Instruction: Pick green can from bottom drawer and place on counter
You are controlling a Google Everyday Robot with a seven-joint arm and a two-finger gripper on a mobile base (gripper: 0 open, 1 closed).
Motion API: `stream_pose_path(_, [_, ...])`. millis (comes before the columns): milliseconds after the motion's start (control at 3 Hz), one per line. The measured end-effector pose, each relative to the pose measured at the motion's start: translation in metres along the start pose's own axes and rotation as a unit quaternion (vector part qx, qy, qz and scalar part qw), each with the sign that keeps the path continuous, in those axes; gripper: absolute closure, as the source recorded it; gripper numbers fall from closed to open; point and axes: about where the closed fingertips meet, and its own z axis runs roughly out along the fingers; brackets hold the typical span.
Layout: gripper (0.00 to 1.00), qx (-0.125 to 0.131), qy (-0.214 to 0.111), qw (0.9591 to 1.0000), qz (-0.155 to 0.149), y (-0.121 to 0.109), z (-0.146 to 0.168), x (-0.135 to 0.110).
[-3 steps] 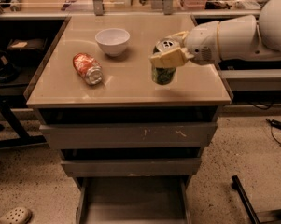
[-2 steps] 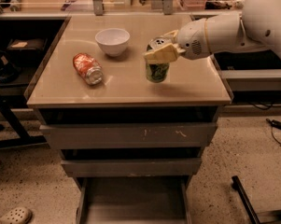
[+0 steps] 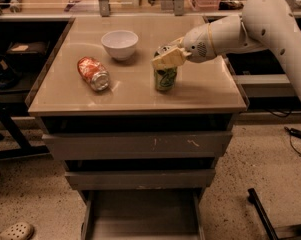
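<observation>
The green can (image 3: 165,78) stands upright on the beige counter (image 3: 205,91), right of centre. My gripper (image 3: 168,58) reaches in from the right and is shut around the can's top; its pale fingers (image 3: 164,61) cover the rim. The can's base looks to be at the counter surface. The bottom drawer (image 3: 140,219) is pulled open below, and its grey tray shows nothing inside.
A white bowl (image 3: 119,44) sits on the counter behind and left of the can. A crushed orange-red can (image 3: 93,74) lies on its side at the left. Two wider drawers (image 3: 140,144) above the bottom one are closed. Cluttered shelves stand behind, cables lie on the floor at right.
My gripper has carried the green can leftward over the counter, towards the middle. The arm has stretched further in from the right. The bowl and the crushed can have not moved.
</observation>
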Motion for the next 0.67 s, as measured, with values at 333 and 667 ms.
stream_pose_path(333, [1.00,-0.008,0.009,0.9998,0.014,-0.0083,0.0081,0.0122])
stream_pose_path(667, [0.81,-0.009,0.009,0.9998,0.014,-0.0086,0.0085,0.0127])
